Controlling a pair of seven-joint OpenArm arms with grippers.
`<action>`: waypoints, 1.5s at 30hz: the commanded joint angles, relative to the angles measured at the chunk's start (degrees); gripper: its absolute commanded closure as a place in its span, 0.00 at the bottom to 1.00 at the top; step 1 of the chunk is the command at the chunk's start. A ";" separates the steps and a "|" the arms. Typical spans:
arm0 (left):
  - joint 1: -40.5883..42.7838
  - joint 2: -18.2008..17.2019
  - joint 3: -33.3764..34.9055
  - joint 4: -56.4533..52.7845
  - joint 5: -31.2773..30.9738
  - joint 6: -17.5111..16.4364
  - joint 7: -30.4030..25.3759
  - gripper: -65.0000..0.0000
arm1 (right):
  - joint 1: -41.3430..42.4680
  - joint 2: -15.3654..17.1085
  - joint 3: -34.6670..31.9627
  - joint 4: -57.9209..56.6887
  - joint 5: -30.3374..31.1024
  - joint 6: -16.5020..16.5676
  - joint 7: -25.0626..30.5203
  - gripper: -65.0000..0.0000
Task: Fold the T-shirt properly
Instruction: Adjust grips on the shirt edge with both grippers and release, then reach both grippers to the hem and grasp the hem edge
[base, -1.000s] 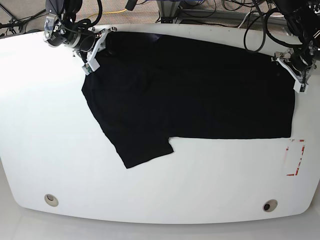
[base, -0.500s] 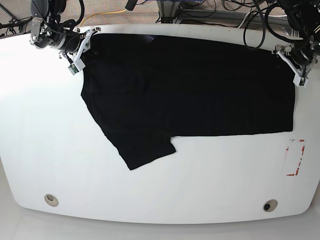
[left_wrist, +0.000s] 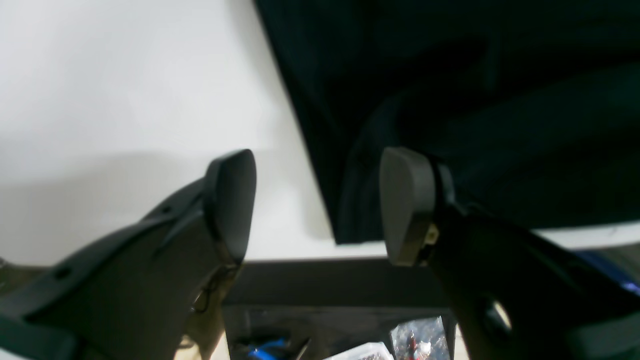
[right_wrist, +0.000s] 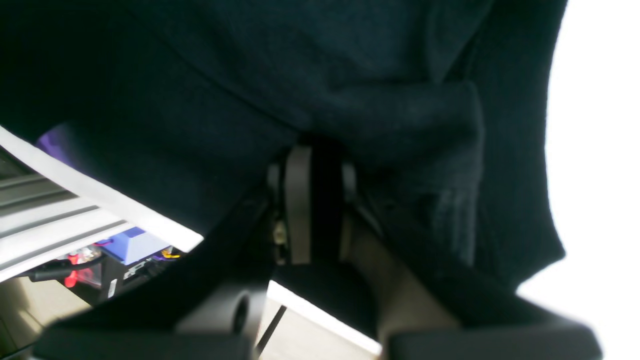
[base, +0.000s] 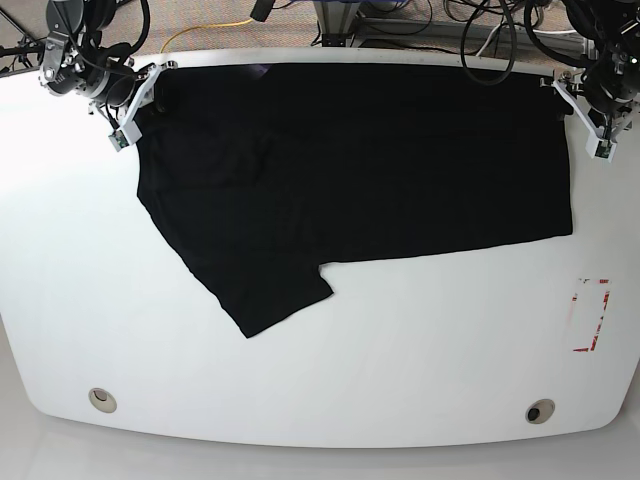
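Note:
The black T-shirt (base: 380, 160) lies spread flat along the back of the white table (base: 400, 370), one sleeve pointing toward the front left. Its print does not show, only a sliver of purple (right_wrist: 50, 140) at the far edge. My right gripper (base: 140, 100) is at the shirt's back left corner. In the right wrist view it (right_wrist: 320, 200) is shut on a bunched fold of the T-shirt (right_wrist: 350, 75). My left gripper (base: 590, 118) is at the shirt's back right corner. In the left wrist view it (left_wrist: 317, 202) is open, and the shirt's corner (left_wrist: 450, 100) lies below, between its fingers.
A red-marked patch (base: 590, 315) sits at the table's right side. Two round holes (base: 102, 399) (base: 540, 411) are near the front edge. Cables and frames lie behind the table's back edge (left_wrist: 325, 280).
The shirt has been dragged to the left and toward the back edge. My right gripper moved left with it. My left gripper moved toward the back.

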 joint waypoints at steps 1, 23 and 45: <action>-0.14 -0.82 -0.44 2.13 -0.48 -0.06 -0.71 0.44 | -0.59 0.64 0.30 2.39 -1.43 -0.51 -1.58 0.89; -17.19 -1.61 -0.18 1.86 6.11 -0.06 -1.15 0.43 | 11.89 -4.37 0.21 12.50 -1.70 -0.51 -5.36 0.48; -25.81 0.85 -0.18 -3.32 16.31 -0.06 -6.33 0.44 | 49.43 -4.37 -6.47 -26.44 -17.87 -0.51 1.94 0.49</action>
